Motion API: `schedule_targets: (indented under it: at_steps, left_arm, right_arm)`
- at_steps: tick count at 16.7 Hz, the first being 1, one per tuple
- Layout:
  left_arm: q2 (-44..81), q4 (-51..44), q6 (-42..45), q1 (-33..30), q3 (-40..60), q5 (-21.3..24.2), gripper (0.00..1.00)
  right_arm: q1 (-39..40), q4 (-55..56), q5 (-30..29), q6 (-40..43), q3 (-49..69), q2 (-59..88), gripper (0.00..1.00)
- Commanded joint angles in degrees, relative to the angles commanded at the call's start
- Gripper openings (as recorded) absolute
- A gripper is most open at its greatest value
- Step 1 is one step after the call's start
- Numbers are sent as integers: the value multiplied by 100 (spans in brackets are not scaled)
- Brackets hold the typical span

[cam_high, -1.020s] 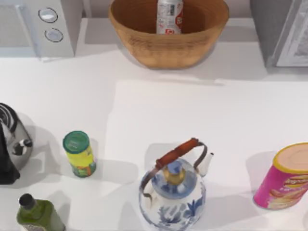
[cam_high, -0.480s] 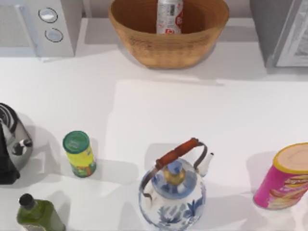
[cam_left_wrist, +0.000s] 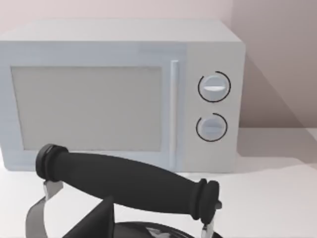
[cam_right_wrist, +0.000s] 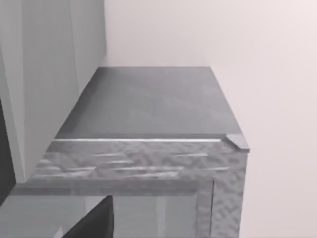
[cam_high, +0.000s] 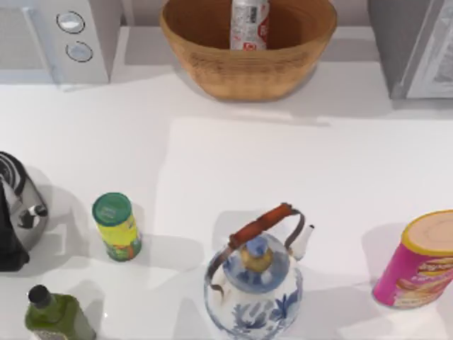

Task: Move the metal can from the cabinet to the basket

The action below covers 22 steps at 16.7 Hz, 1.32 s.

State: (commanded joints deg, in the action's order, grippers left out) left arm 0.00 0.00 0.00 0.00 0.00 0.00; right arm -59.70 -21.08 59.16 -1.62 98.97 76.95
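While 1 metal can stands upright inside 1 basket, 1 cabinet beside; end effector states: cannot tell.

We count one basket with one can in it, one cabinet and one microwave. We also see two kettles, blue-white and dark. One canister, one bottle and one pink tube.

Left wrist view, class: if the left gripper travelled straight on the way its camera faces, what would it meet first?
Probably the black kettle handle lying closest across its path; beyond that stands the white microwave. Depth is uncertain.
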Motion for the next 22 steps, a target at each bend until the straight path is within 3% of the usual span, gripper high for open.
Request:
schedule_targets:
  at_steps: [7,11,15,22]
  left_arm:
    - [0,0,0,0,0,0,100]
    - [0,0,0,0,0,0,100]
    - [0,0,0,0,0,0,100]
    - [0,0,0,0,0,0,100]
  right_arm:
    - [-11,-68,-4,-1,88,-12,100]
    - [561,-97,-570,4,157,7,100]
    - [1944,-178,-1958,18,251,46,100]
    - [5455,-332,-5469,37,230,-20,100]
